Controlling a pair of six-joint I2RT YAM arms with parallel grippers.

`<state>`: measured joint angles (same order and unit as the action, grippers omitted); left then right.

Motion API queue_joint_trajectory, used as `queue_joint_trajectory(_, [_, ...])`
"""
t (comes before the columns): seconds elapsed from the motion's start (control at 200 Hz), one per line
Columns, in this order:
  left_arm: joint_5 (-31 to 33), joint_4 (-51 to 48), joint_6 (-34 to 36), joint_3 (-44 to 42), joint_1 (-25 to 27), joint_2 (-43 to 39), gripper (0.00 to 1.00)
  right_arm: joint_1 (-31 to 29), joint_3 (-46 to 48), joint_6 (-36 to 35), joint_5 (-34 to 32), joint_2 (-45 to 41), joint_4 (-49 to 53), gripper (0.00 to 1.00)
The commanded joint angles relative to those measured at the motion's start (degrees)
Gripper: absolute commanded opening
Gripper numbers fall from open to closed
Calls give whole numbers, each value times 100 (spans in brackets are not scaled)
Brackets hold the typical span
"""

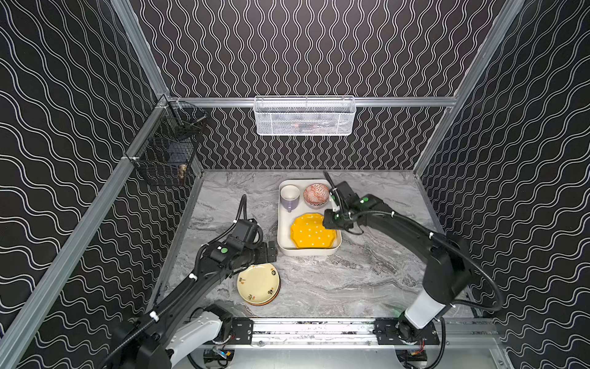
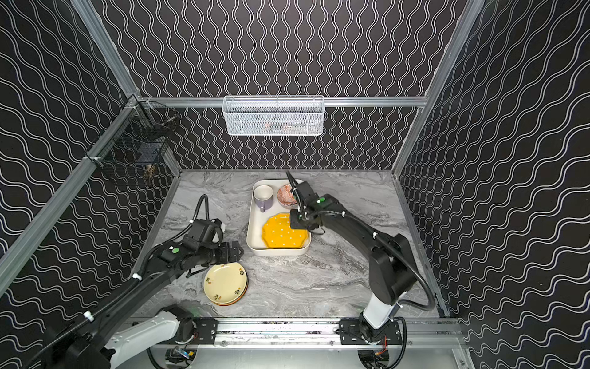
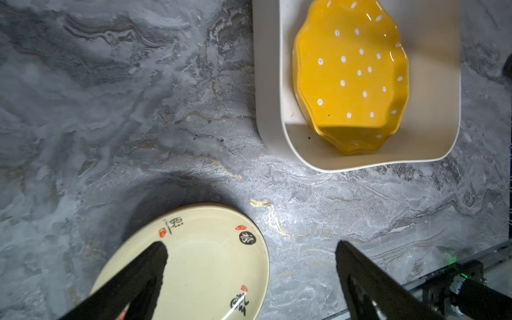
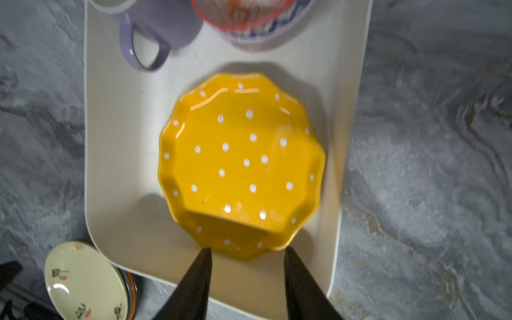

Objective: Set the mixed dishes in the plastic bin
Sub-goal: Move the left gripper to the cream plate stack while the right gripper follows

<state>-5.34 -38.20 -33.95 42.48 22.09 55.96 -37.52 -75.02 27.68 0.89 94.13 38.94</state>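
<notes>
Nearest the rail at the front, a stack of small round plates sits on the grey marble table (image 1: 367, 271), left of the middle in both top views. The cream floral plate (image 1: 258, 284) (image 2: 225, 283) lies on top, and an orange plate (image 4: 132, 291) shows only as a thin rim beneath it; what else is in the stack I cannot tell. The left gripper (image 3: 250, 246) hangs over the far edge of this stack with its jaws spread wide and nothing between them. In the left wrist view one finger overlaps the cream plate and the other stands over bare marble, and whether either touches I cannot tell. Just beyond is the plastic bin (image 1: 281, 230) (image 2: 250, 230), lying lengthwise away from the rail. The yellow scalloped plate (image 1: 308, 231) (image 4: 238, 166) rests inside at its near end, face up. The right gripper (image 4: 247, 249) reaches in from the right over that plate's edge. Its jaws are parted, with a short stretch of rim showing between the tips, and they are not clamped on it. At the bin's far end the lavender mug (image 1: 290, 196) stands beside the red-and-white patterned bowl (image 1: 316, 194), mug on the left. On the back rail hangs a white mesh basket (image 1: 305, 116), and a black wire basket (image 1: 169, 150) hangs on the left wall.
</notes>
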Motion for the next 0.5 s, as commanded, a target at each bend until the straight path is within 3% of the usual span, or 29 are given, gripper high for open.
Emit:
queue_joint_trajectory(0.0, [136, -231, -645, -140, 15, -232, 99, -321, 641, 245, -59, -467, -509, 44])
queue_joint_trajectory(0.075, [77, -287, -902, -292, 73, -411, 99, -447, 1078, 301, -59, -859, -585, 44])
queue_joint_trajectory(0.255, [746, -875, -1719, -657, 252, -1300, 99, -932, 2071, 516, -37, -1792, -896, 44])
queue_joint_trajectory(0.495, [634, -909, -2303, -1061, 269, -1651, 99, -1081, 2826, 647, 132, -1986, -1402, 44])
